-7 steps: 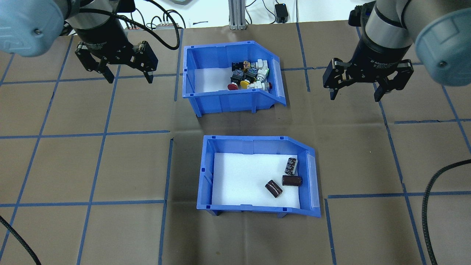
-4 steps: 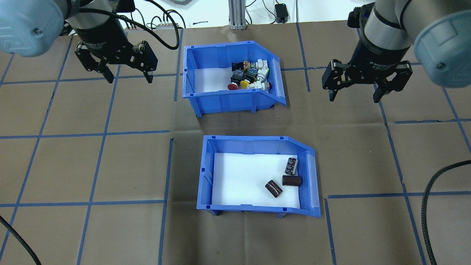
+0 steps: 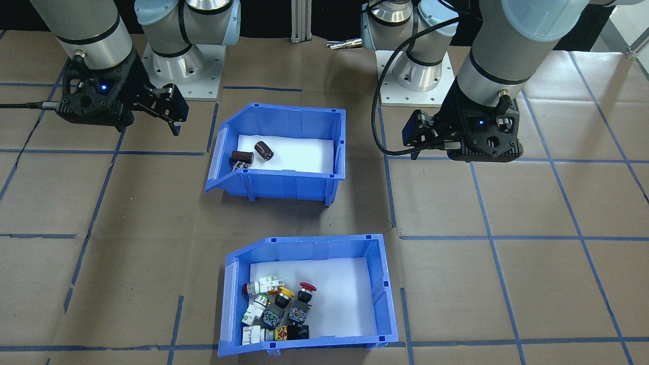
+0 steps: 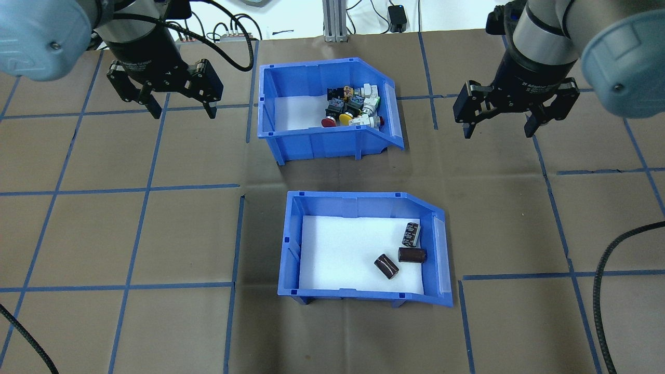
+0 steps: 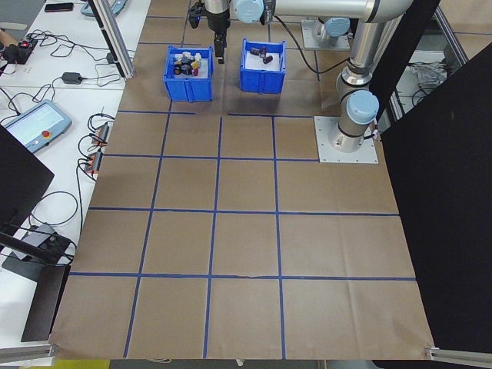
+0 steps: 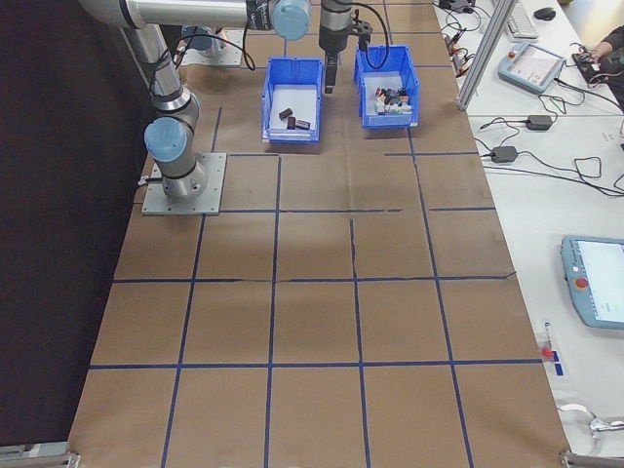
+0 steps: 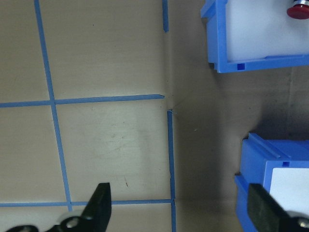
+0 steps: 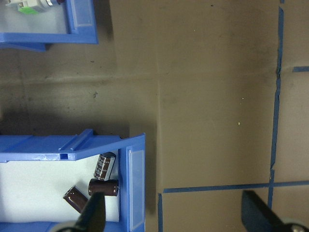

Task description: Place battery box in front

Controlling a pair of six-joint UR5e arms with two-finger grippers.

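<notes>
The battery box (image 4: 358, 197) is a blue bin with a white liner, sitting at the table's middle on the robot's side. Three dark cylinders (image 4: 412, 254) lie near its sloped right end. In the front-facing view the battery box (image 3: 284, 183) stands nearer the robot's base than the other bin. My left gripper (image 4: 183, 110) hangs open over bare paper, left of the far bin. My right gripper (image 4: 499, 133) hangs open to the right of that bin, empty. The right wrist view shows the box's sloped end (image 8: 136, 179) and the cylinders (image 8: 103, 186) below my open fingers.
A second blue bin (image 4: 322, 141) with several colourful push-button switches (image 4: 353, 106) stands beyond the battery box, a hand's width away. Brown paper with a blue tape grid (image 4: 156, 187) covers the table. A black cable (image 4: 605, 270) loops at the right edge.
My right gripper has drifted slightly farther from the robot and a little left, still open. The left gripper and both bins have not moved.
</notes>
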